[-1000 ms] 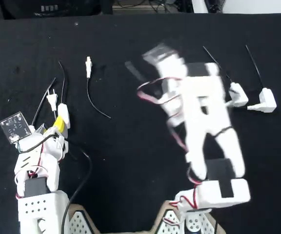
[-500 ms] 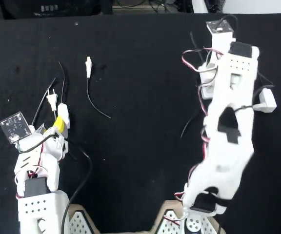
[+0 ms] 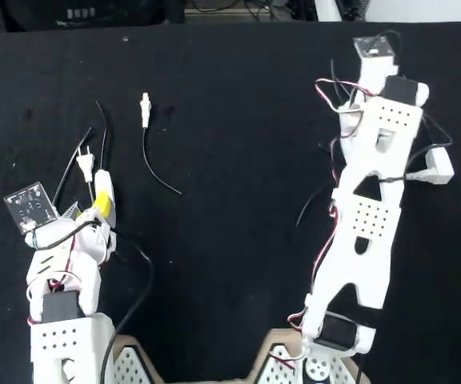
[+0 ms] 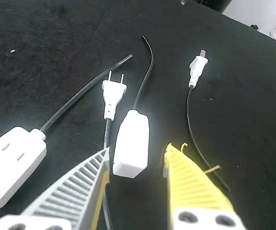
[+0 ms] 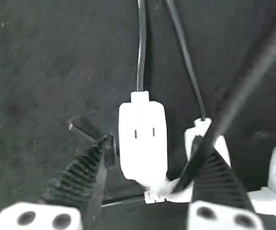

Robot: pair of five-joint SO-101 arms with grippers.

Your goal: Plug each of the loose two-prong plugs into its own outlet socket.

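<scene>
Two spread claws — left claw (image 4: 138, 148) straddles an outlet socket (image 4: 131, 139), right claw (image 5: 157, 148) a second socket (image 5: 143, 136).

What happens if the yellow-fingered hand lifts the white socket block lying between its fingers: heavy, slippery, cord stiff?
Probably light: the socket block looks small and plastic. Its smooth, flat sides, between the left hand's open fingers, should pinch easily but might slip. Its thin black cord curves loosely, so likely trails limply.

A black cloth-covered surface (image 3: 238, 72) reaches a far edge, with dark cables (image 3: 250, 8) and a white wall (image 3: 426, 10) beyond.
</scene>
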